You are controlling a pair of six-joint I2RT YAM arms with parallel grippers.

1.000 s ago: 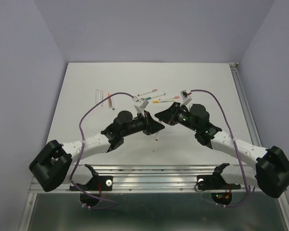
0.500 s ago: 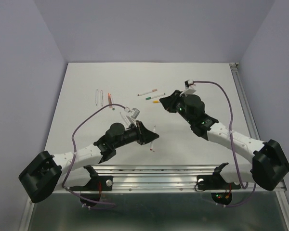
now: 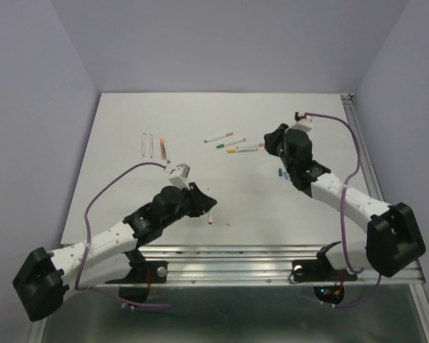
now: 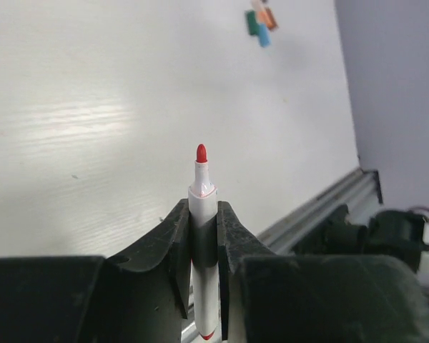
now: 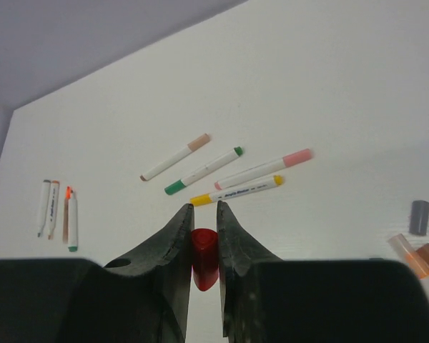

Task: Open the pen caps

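Observation:
My left gripper [image 3: 206, 205] [image 4: 202, 213] is shut on a white pen barrel [image 4: 203, 246] whose bare red tip [image 4: 201, 153] points out past the fingers. It is held low over the near middle of the table, and the pen shows there in the top view [image 3: 209, 215]. My right gripper [image 3: 272, 141] [image 5: 203, 214] is shut on a red pen cap [image 5: 204, 259], at the right back of the table. Several capped pens lie ahead of it: tan [image 5: 176, 157], green [image 5: 204, 171], pink [image 5: 264, 169], yellow [image 5: 236, 191].
Loose caps lie right of the right gripper: a grey one [image 5: 419, 216] and orange ones [image 5: 409, 255]; they also show in the left wrist view [image 4: 260, 23]. Three uncapped pens [image 3: 153, 145] lie at the back left. A metal rail [image 3: 236, 254] runs along the near edge.
The two grippers, close together at the table's middle a second ago, have pulled apart. The left drew back toward the near edge with the pen; the right swung right and back with the red cap.

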